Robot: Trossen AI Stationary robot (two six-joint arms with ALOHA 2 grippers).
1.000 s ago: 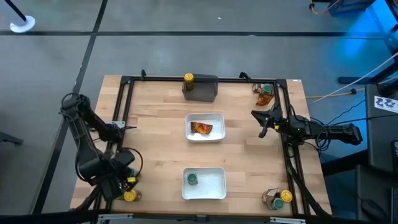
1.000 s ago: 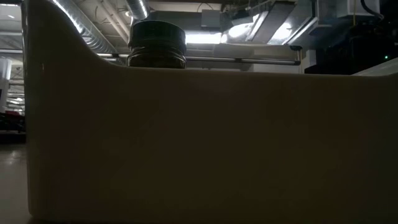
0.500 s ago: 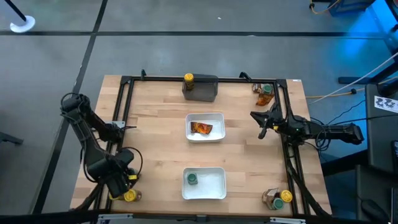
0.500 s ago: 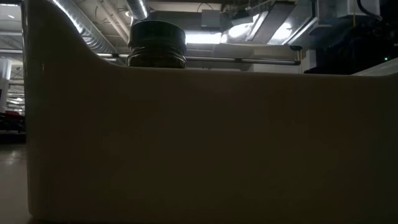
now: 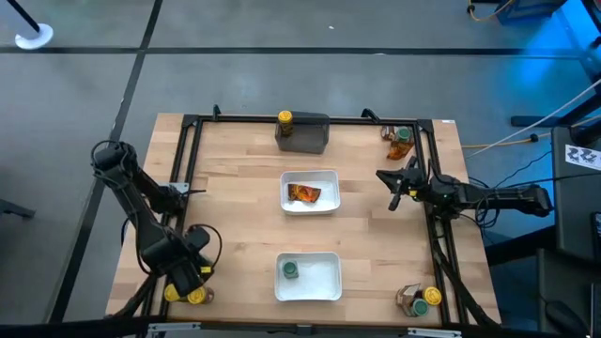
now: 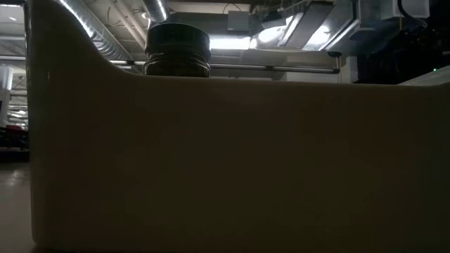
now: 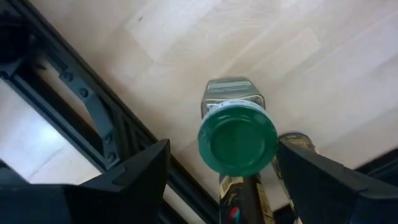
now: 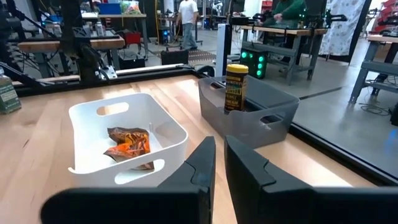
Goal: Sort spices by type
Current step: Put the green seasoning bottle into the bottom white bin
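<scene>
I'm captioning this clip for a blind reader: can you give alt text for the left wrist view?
A green-lidded spice jar stands upright on the light wooden table, between the open left gripper's two dark fingers. A black metal frame rail runs beside it.

Robotics lab/workshop. Workbenches [image 8: 68, 43] loaded with gear are standing beyond the wooden counter [image 8: 37, 143], people [image 8: 186, 18] are working behind them, exposed ducting [image 6: 105, 35] and strip lights [image 6: 239, 42] are hanging overhead, cables [image 5: 526, 141] are trailing on grey concrete floor [image 5: 282, 56].
</scene>
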